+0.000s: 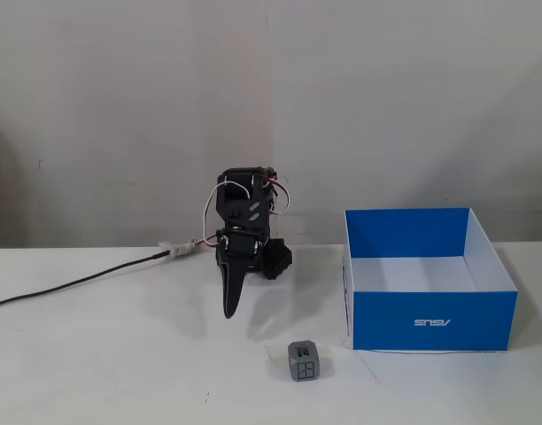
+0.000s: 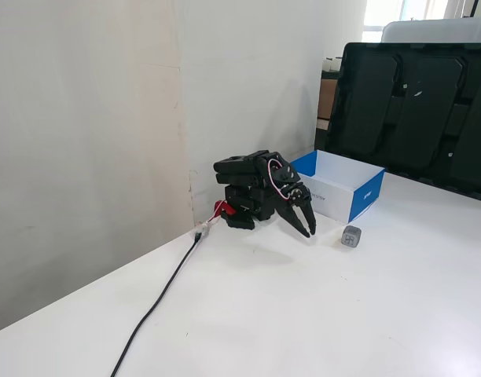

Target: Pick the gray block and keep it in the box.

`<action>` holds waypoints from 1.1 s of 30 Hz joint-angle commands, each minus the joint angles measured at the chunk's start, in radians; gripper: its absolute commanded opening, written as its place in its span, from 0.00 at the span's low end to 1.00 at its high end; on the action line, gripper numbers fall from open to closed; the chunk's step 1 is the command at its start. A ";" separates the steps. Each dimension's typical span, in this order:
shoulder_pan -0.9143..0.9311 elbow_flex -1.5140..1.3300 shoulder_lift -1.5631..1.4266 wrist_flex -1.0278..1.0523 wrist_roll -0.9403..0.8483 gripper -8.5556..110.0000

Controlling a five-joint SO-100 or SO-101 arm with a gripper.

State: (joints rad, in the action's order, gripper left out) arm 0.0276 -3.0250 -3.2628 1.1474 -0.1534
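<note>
In a fixed view a black cable (image 1: 76,282) runs along the white table (image 1: 120,372) from the left edge toward the arm (image 1: 244,226), which sits folded low against the far wall. Its upper body is hunched over the base, with pink and white wires looping off the side, and the gripper (image 1: 230,305) points down at the table, its tip hanging just above the surface. In another fixed view the gripper (image 2: 309,225) shows two dark fingers (image 2: 298,223) spread slightly apart, with nothing between them.

Right of the gripper and nearer the camera, the gray block (image 1: 303,360) stands on the table, apart from the arm and just beside the near left corner of the box (image 1: 430,320). A windowed face of the block looks forward.

Farther right, the box is open at the top, blue outside and white inside. Small white "ASUS" lettering (image 1: 432,323) sits upside down on its near wall. In the other fixed view the block (image 2: 351,236) lies right of the gripper, in front of the box (image 2: 366,196).
</note>
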 commanded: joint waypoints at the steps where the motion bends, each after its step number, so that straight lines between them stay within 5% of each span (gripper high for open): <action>1: -0.032 -0.006 -0.166 -0.009 0.003 0.07; 6: -0.069 0.192 -0.127 0.063 0.049 0.07; 21: -0.304 0.976 0.819 0.178 0.344 0.08; 29: -0.428 1.037 1.091 0.192 0.497 0.30; 33: -0.459 1.037 1.244 0.160 0.520 0.33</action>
State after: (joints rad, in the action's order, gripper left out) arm -0.4218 -2.0663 -2.0356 1.3300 0.3605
